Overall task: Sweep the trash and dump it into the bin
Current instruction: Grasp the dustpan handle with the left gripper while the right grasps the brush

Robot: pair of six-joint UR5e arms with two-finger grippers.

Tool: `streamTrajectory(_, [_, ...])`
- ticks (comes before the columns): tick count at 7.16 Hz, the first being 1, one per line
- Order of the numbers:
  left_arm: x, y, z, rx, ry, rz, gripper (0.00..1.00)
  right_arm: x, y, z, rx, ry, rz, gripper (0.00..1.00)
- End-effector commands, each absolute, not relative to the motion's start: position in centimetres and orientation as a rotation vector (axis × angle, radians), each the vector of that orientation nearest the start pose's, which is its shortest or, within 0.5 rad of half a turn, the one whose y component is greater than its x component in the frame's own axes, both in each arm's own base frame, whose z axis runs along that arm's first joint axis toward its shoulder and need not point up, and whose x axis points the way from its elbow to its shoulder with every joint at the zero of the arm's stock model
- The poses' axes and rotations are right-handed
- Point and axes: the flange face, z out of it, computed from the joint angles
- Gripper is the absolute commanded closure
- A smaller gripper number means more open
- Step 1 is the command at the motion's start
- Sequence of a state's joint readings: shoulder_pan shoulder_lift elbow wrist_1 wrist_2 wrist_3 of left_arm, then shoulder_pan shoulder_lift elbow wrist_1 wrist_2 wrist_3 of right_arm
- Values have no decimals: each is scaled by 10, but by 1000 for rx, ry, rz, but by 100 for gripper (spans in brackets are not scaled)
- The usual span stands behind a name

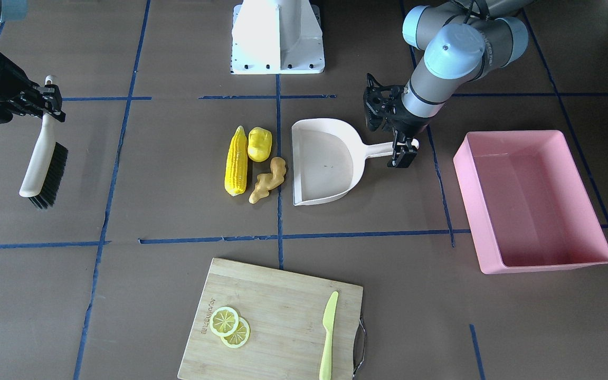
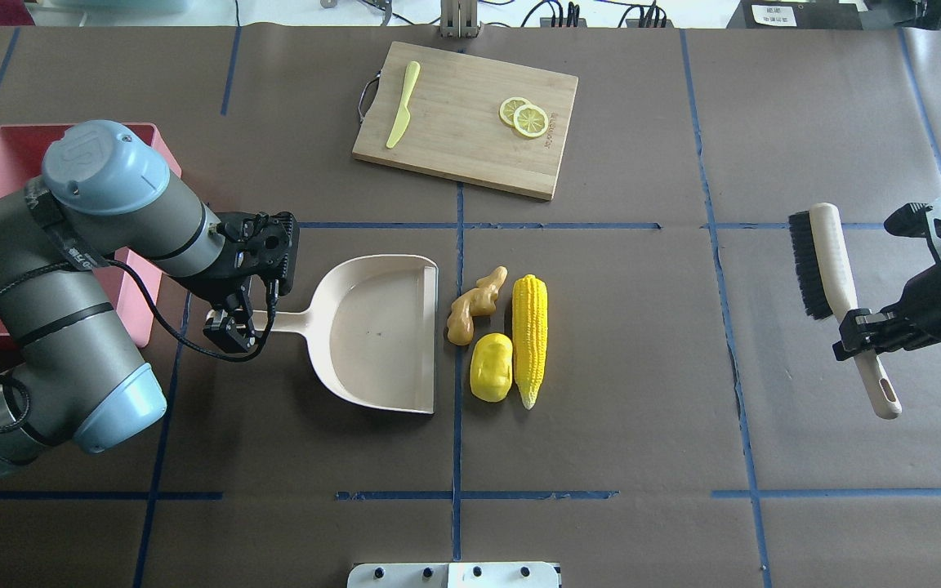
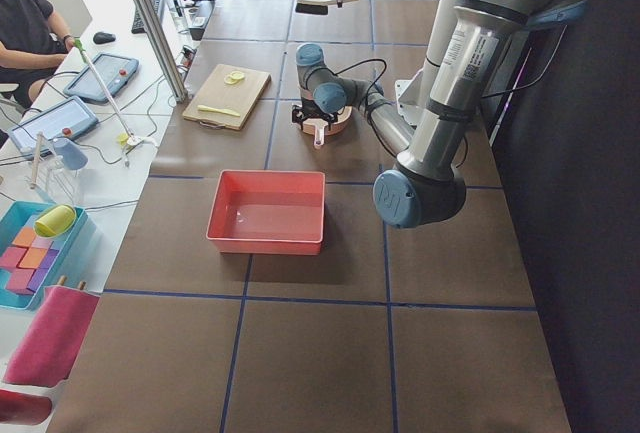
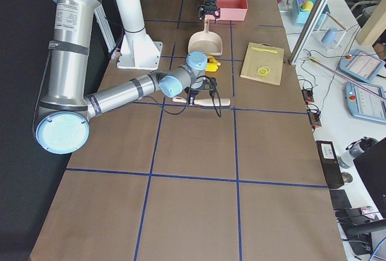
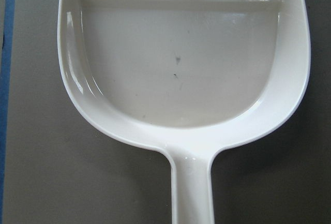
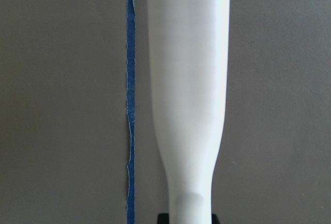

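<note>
The trash lies in a close group at the table's middle: a corn cob (image 1: 236,161) (image 2: 529,336), a rounded yellow lump (image 1: 259,143) (image 2: 492,367) and a tan ginger root (image 1: 268,180) (image 2: 474,305). A cream dustpan (image 1: 322,161) (image 2: 376,331) (image 5: 181,63) lies flat with its open lip right beside the ginger; it is empty. My left gripper (image 1: 403,153) (image 2: 235,320) is open above the dustpan's handle. The pink bin (image 1: 531,200) (image 2: 5,163) (image 3: 266,211) stands empty beyond that arm. My right gripper (image 1: 48,103) (image 2: 856,335) is shut on a brush (image 1: 45,158) (image 2: 826,261) (image 6: 189,79), far from the trash.
A wooden cutting board (image 1: 277,316) (image 2: 466,114) lies on the far side with two lemon slices (image 1: 230,326) and a lime-green knife (image 1: 328,327). The robot's white base (image 1: 277,37) is at the near edge. Blue tape lines cross the brown table.
</note>
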State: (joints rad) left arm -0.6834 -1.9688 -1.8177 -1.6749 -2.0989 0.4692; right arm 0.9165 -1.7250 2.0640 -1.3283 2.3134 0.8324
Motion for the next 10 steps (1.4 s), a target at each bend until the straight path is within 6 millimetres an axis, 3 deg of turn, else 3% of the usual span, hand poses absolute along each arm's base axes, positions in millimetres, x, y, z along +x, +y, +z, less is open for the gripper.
streamTrajectory(1, [424,-450,319,656,711,1459,0,-210,-383,447,-100,-914,-48,100])
streamTrajectory(5, [447,-433,329,616,725,1487,0,-219,-386,435,-107,-914,-56,100])
streamTrajectory(8, [447,-433,329,614,723,1484,0,-252,-403,396,-137,-882,-67,100])
streamTrajectory(10, [449,-433,337,596,722,1485,0,-259,-401,391,-135,-886,-83,100])
